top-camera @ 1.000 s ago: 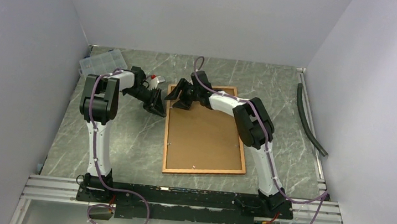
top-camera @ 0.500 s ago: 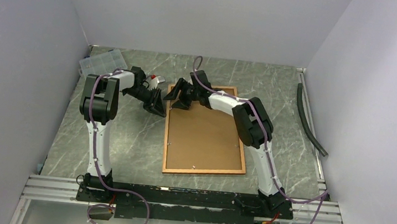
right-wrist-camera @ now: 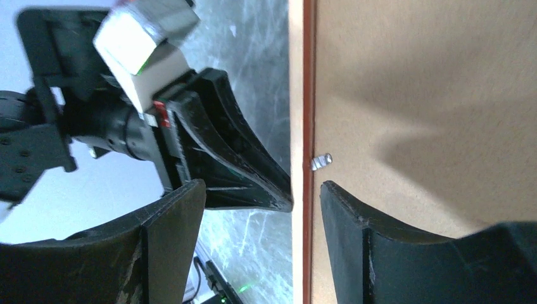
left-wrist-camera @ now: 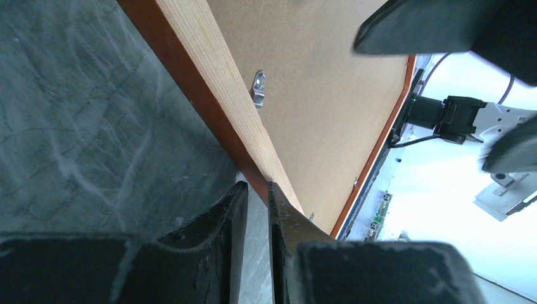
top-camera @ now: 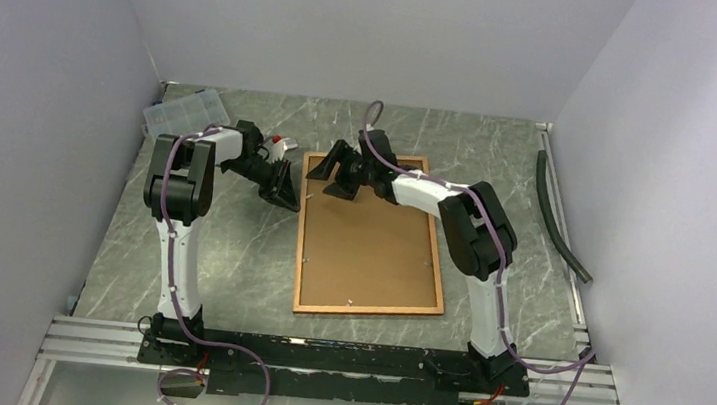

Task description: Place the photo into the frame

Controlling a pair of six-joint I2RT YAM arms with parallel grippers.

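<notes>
The frame (top-camera: 368, 310) lies face down in the middle of the table, its red-orange border around the plain brown backing board (top-camera: 370, 244). The photo is out of view. My left gripper (top-camera: 283, 190) sits low on the table beside the frame's left edge near the far corner. In the left wrist view its fingers (left-wrist-camera: 256, 187) are nearly together and hold nothing, one tip against the tan frame edge (left-wrist-camera: 215, 82). My right gripper (top-camera: 339, 178) is open. In the right wrist view (right-wrist-camera: 263, 184) it straddles the frame's edge (right-wrist-camera: 296, 95), close to a metal retaining tab (right-wrist-camera: 321, 161).
A clear plastic organiser box (top-camera: 183, 112) stands at the far left and a small red-and-white part is fixed to the left gripper. A black hose (top-camera: 559, 219) runs along the right wall. An aluminium rail (top-camera: 318, 354) with the arm bases spans the near edge.
My right arm has swung its elbow to the right and its gripper has shifted slightly right over the frame's far left corner. The left arm and the frame have not moved.
</notes>
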